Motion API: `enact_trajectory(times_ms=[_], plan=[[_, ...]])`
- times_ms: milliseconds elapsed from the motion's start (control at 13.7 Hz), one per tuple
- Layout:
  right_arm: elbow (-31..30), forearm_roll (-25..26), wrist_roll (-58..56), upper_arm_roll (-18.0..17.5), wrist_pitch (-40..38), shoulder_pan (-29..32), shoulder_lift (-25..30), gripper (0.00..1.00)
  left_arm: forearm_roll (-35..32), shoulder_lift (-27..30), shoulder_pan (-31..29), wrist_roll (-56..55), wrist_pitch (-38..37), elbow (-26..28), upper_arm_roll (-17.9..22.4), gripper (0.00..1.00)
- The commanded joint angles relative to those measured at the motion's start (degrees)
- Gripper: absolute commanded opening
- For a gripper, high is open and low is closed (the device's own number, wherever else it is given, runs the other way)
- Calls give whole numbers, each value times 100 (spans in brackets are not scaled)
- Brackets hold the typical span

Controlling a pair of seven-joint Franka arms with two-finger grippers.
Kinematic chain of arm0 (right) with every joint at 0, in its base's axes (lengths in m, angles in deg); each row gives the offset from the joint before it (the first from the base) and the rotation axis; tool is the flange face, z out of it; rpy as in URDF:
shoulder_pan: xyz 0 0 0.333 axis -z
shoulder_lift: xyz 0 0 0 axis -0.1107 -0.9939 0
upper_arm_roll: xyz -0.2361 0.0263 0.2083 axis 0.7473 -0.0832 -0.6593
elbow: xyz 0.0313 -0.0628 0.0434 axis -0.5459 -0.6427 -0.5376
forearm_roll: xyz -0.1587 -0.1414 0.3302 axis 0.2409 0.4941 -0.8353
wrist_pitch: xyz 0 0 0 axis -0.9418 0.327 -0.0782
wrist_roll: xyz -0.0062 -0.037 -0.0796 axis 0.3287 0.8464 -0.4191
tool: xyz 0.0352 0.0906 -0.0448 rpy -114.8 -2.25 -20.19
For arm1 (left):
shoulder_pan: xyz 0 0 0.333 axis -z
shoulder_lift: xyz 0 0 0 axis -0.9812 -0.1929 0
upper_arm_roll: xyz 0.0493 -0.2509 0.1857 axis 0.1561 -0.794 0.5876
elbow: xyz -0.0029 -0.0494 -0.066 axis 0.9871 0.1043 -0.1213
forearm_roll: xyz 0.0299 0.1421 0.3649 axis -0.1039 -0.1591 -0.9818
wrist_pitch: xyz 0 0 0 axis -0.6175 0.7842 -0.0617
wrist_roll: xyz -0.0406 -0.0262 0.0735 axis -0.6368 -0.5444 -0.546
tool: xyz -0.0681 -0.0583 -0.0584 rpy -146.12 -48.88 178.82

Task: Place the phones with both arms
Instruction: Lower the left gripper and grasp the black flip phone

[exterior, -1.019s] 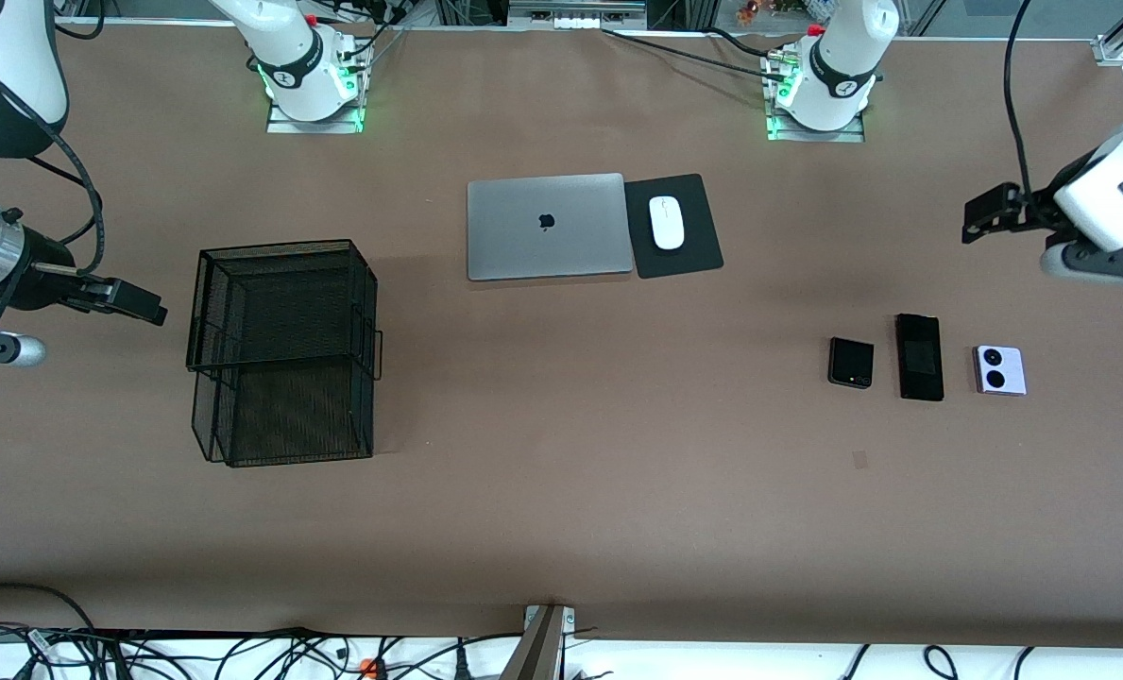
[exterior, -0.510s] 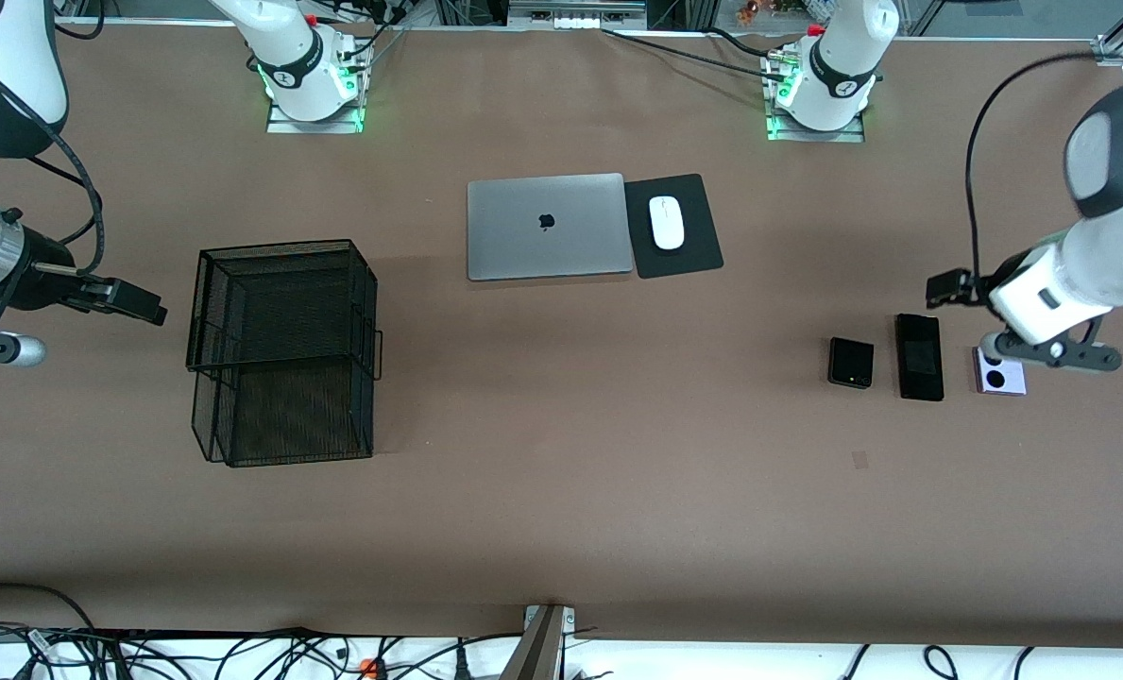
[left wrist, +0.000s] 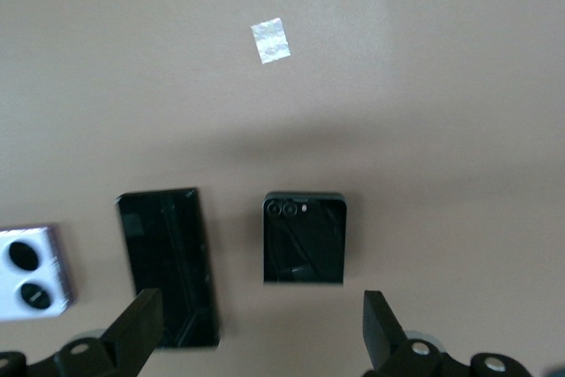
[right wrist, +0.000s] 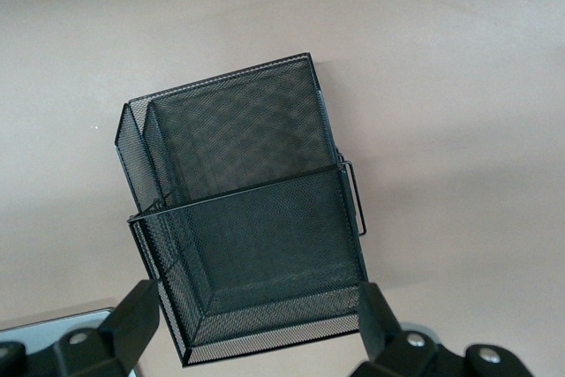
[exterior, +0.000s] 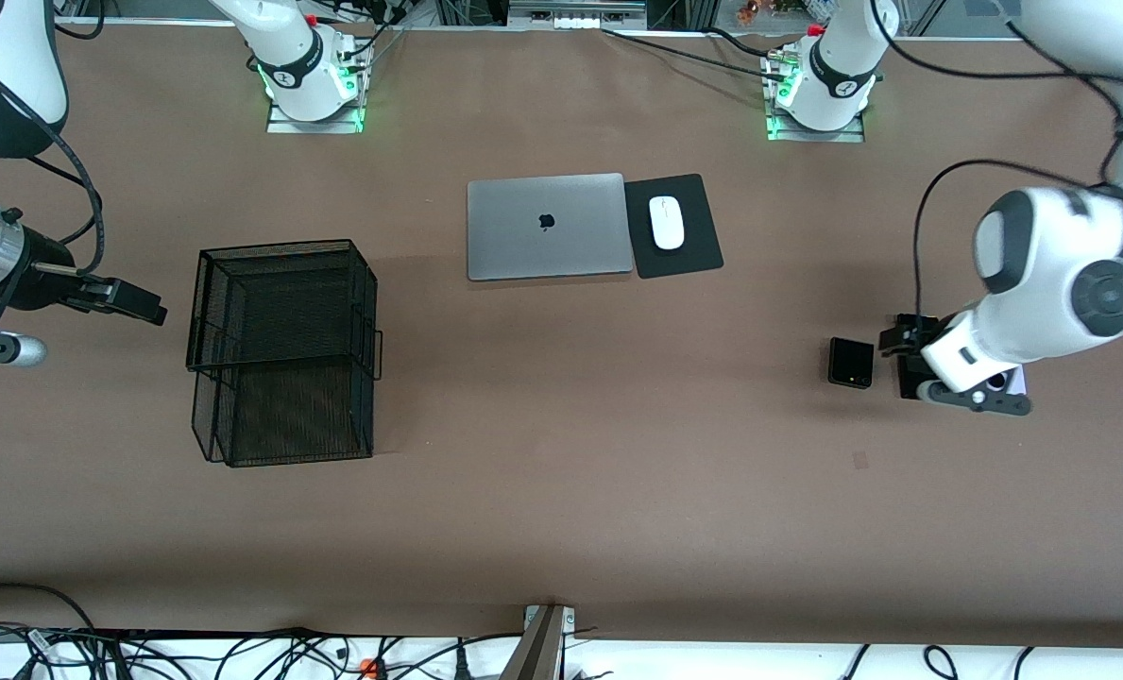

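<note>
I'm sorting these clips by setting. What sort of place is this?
Likely a robotics lab staged as an office desk: two arm bases bolted to the table, a closed laptop beside a mouse on a pad, loose cables along the table's edge.

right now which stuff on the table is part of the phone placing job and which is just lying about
Part of the job:
- folded black phone
- slim black phone
- lilac-white phone
- left gripper, open over the phones
- right gripper, open, waiting by the mesh basket

Just lying about:
- laptop
- white mouse on black pad
- black mesh basket, likely where phones go, though unconfirmed
</note>
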Motion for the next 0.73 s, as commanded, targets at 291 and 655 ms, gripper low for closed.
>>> enact_trajectory(times_ms=[291, 655], plan=[[70, -95, -103, -44, -90, 81, -7, 100, -89, -489, 67, 62, 1965, 1033, -136, 100], [70, -95, -103, -44, -90, 81, -7, 100, -89, -568, 58, 62, 2899, 1605, -136, 100]])
